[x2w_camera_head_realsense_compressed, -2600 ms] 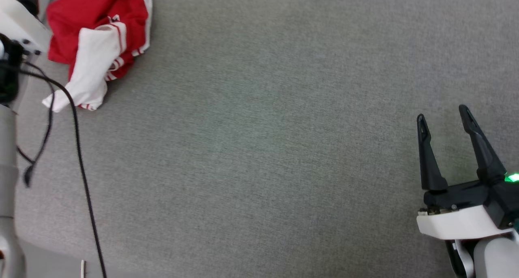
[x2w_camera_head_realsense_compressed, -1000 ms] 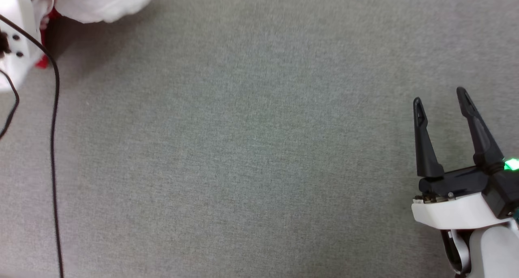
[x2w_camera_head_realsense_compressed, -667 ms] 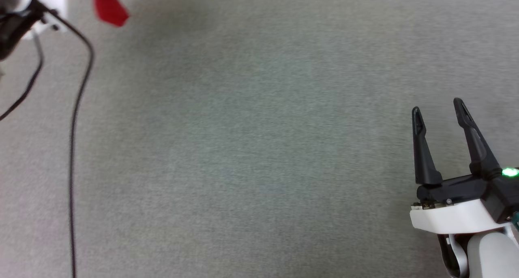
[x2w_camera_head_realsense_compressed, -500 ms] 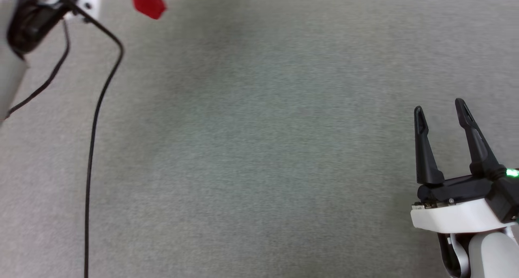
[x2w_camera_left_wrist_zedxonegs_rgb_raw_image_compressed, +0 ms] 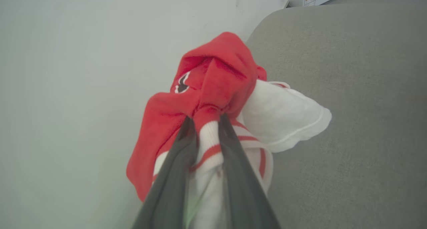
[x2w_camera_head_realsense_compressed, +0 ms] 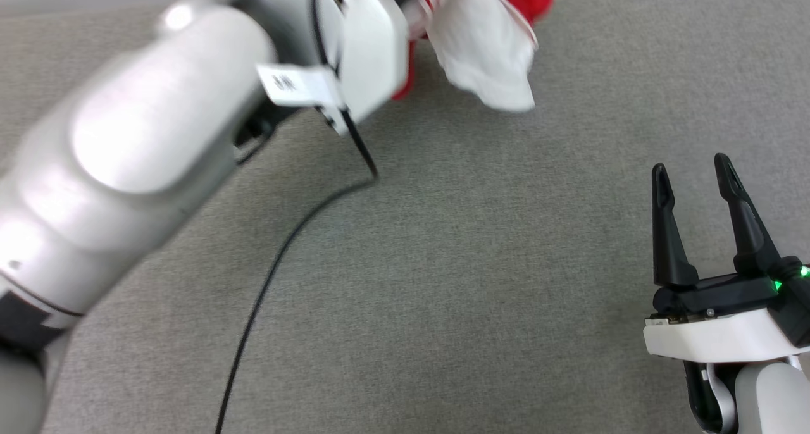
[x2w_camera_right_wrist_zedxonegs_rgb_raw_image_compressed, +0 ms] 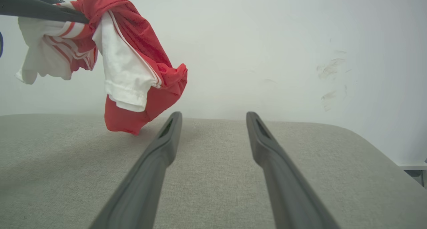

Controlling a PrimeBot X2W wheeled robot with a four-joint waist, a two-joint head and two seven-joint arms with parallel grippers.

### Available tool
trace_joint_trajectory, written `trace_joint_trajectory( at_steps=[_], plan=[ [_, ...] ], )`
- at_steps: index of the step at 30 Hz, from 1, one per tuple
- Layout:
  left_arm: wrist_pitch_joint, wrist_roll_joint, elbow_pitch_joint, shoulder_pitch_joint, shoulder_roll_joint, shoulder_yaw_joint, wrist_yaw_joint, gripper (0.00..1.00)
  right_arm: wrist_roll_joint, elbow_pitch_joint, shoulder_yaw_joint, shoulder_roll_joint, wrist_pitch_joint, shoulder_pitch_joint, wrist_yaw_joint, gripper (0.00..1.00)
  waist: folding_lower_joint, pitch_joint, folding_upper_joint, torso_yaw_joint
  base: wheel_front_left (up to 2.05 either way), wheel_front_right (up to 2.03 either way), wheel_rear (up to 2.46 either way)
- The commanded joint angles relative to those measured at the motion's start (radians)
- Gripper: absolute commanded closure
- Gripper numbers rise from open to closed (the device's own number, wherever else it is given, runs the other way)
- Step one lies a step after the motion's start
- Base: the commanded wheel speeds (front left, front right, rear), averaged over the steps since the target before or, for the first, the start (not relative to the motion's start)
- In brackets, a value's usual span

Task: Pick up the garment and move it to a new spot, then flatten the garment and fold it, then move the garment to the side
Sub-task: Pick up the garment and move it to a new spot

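Transport is what has changed. The red jersey T-shirt with white short sleeves and red-white striped trim (x2w_camera_head_realsense_compressed: 487,54) lay crumpled at the far left corner of the grey fabric-covered bench (x2w_camera_head_realsense_compressed: 481,263) a couple of seconds ago. Now it hangs near the top middle of the head view. The pale left forearm (x2w_camera_head_realsense_compressed: 139,143) has swung in across the left half of that view, with its thin black cable (x2w_camera_head_realsense_compressed: 285,250) trailing over the bench behind it.

The left jaws are clenched on the shirt. In the left wrist view the two dark fingers (x2w_camera_left_wrist_zedxonegs_rgb_raw_image_compressed: 180,162) pinch a band of the striped trim, nearly together, with the red body and one white sleeve bunched beyond their tips. The right wrist view shows the shirt drooping in a loose bundle, and I cannot tell whether its lowest red fold brushes the bench.

The right jaws stand released and wide apart, holding nothing. They sit low at the right of the head view, where they have stayed throughout, well apart from the shirt.

For the task, the pick-up looks done and the carry to a new spot seems under way. The shirt is still a wad, so setting it down, flattening, folding and the final move aside all appear to remain. The idle right jaws seem well placed to help spread it.
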Motion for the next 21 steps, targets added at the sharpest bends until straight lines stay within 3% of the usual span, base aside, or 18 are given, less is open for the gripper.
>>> trace_joint_trajectory(
  at_steps=[1,9,18,20,21],
  plan=[
    [-0.01,-0.006,0.003,0.023,-0.01,-0.019,0.0,1.0,0.004,0.0,-0.001,0.003,-0.002,-0.006,-0.001,0.0,0.0001,0.011,0.0,-0.014,0.0,0.0,0.0],
    [-0.045,-0.069,0.066,0.13,-0.102,-0.171,0.0,1.0,0.016,0.002,-0.003,0.003,-0.002,-0.018,-0.001,0.0,0.0001,0.03,0.0,-0.026,0.0,0.0,0.0],
    [0.049,-0.003,0.051,0.383,-0.153,-0.188,0.0,1.0,0.01,0.016,0.0,0.003,-0.002,-0.019,-0.001,0.0,0.0001,0.032,0.0,-0.009,0.0,0.0,0.0],
    [0.015,-0.005,0.062,0.37,-0.15,-0.187,0.0,1.0,0.007,0.019,-0.004,0.003,-0.002,-0.013,-0.001,0.0,0.0001,0.024,0.0,0.001,0.0,0.0,0.0],
    [0.002,0.007,0.068,0.363,-0.15,-0.187,0.0,0.31,0.005,0.021,-0.005,0.003,-0.002,-0.009,-0.001,0.0,0.0001,0.018,0.0,0.005,0.0,0.0,0.0]
  ],
)
